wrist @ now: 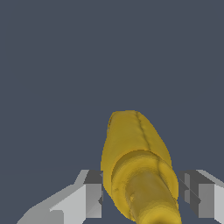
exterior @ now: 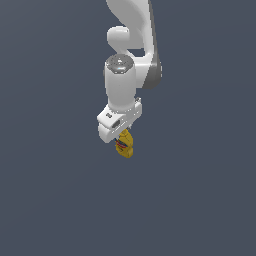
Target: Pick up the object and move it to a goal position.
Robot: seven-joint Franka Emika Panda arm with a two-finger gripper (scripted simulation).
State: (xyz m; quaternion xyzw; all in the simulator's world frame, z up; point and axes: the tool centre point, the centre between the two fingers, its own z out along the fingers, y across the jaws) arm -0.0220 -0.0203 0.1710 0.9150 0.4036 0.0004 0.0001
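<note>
- A white robot arm (exterior: 131, 60) is reaching down from the top edge of the exterior view, filling the upper middle of the pic. Nothing else is showing: flat dark blue-grey all round, no counter edge, rim or corner to place things by, and no goal marker visible.
- The gripper (exterior: 123, 136) is pointing downward at the arm's end, w/ the white hand block sitting just above it.
- The gripper is clenching the yellow bottle (exterior: 124, 144); the wrist view is showing one grey finger (wrist: 92, 192) on each side of the bottle (wrist: 138, 168), pressing against its flanks or very nearly so.
- Key relation: the bottle is sitting right between the fingers, directly under the hand, w/ its long axis running roughly along the gripper's own pointing direction, so it is hanging down and slightly toward the exterior view's right.
- Whether it is hanging clear of a surface or resting on one, I can't tell; no shadow or floor line is showing.
- The bottle is looking small next to the hand: glossy yellow, narrowing toward one end, w/ a stepped band partway along and a red-and-dark label patch near the fingers.
</note>
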